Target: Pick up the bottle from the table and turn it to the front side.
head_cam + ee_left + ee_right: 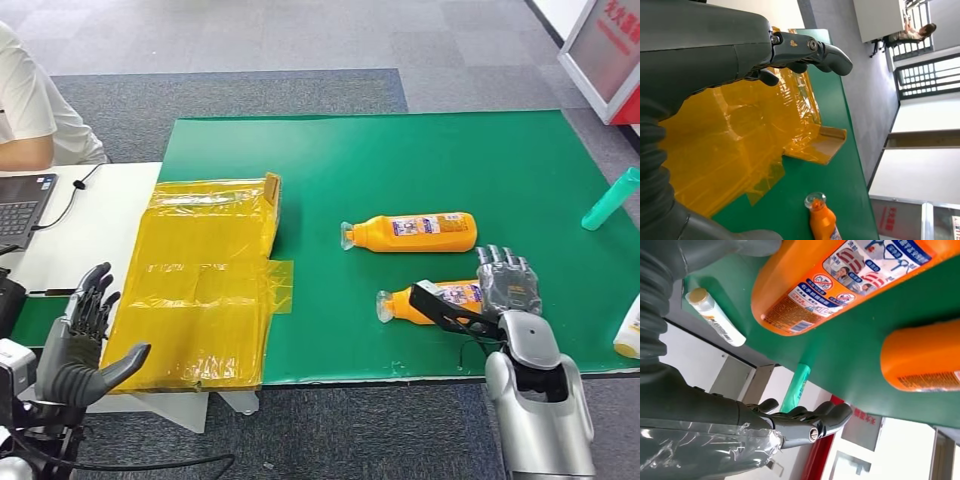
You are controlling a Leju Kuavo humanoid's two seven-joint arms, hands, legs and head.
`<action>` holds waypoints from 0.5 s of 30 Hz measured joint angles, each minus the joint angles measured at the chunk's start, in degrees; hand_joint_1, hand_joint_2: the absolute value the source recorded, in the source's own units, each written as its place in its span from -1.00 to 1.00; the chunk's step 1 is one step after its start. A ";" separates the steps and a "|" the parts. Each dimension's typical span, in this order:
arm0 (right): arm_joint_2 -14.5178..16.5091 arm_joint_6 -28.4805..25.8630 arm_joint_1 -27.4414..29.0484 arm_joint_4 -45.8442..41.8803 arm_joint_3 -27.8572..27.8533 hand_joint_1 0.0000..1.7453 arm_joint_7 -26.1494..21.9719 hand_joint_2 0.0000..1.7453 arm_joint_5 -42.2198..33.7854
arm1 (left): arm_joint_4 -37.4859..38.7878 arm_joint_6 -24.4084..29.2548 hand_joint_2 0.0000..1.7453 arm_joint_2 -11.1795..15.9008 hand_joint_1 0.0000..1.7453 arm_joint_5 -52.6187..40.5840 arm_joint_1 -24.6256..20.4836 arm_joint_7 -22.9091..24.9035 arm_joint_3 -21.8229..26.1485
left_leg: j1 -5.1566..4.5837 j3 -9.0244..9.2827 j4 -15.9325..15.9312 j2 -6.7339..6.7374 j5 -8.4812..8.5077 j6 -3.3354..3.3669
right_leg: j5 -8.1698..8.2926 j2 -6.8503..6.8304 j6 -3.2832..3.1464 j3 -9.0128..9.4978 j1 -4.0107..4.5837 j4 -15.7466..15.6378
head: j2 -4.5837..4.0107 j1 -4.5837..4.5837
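The right hand (510, 290) is hovering over the base end of the nearer orange bottle (430, 299), fingers spread, holding nothing; it should be closing around the body, thumb under, before lifting and rolling the label forward. The left hand (84, 340) is hanging open and empty at eight o'clock, beside the yellow-taped cardboard (204, 290). Farther, at twelve o'clock, a second orange bottle (411, 232) is lying close by and could be getting knocked on the green counter (423, 160). A teal bottle (610, 200) is standing at two o'clock.
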 joint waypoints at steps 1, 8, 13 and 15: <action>-0.16 0.75 -0.39 0.33 -0.01 -1.00 -0.39 1.00 -0.10 | 0.01 -0.07 1.00 0.01 -1.00 -0.02 -0.05 -0.01 0.00 | 0.00 0.00 0.00 0.00 0.00 0.00 | 0.00 0.00 0.00 0.00 0.00 0.00 | 0.00 0.00; -2.85 4.58 -5.48 4.23 -0.90 -1.00 -5.23 1.00 -1.78 | 0.54 -0.12 1.00 0.83 -1.00 -0.20 -0.42 -0.87 0.00 | -0.01 0.00 0.00 0.00 0.02 0.02 | 0.04 0.00 0.01 0.00 -0.02 0.00 | 0.01 0.00; -5.43 4.92 -9.00 6.53 -1.17 -1.00 -6.70 1.00 -3.30 | 1.01 -0.01 1.00 1.48 -1.00 -0.11 -0.43 -1.21 0.00 | -0.01 0.00 0.00 0.00 0.08 0.01 | 0.04 0.00 0.02 0.00 -0.02 0.00 | 0.01 0.00; -6.45 5.26 -10.00 7.36 -1.09 -1.00 -7.03 1.00 -3.53 | 1.13 0.05 1.00 1.67 -1.00 -0.01 -0.42 -1.31 0.00 | -0.01 -0.01 0.00 0.00 0.09 0.01 | 0.04 0.00 0.02 0.00 -0.02 0.00 | 0.01 -0.01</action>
